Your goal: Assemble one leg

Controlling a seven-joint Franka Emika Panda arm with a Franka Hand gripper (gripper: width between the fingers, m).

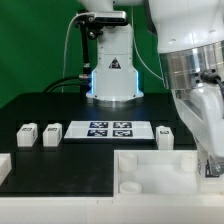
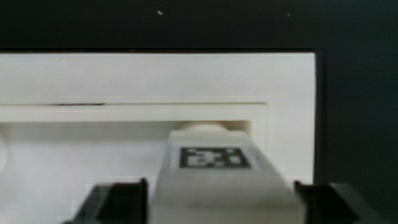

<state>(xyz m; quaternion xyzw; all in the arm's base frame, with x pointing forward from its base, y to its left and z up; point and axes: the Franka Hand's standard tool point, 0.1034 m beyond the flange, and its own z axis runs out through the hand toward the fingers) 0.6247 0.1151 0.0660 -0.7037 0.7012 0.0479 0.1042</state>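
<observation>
Now my gripper is opening around a leg, fingers flanking it, just above the white tray near its rim.

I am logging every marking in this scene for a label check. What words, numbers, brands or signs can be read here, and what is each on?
No readable words, numbers or brand names.
Triangle warning sign on the robot base: a symbol only, detail too small.
Black-and-white square tags on the marker board, the small white blocks and the block in the claw: patterns, not text.
</observation>
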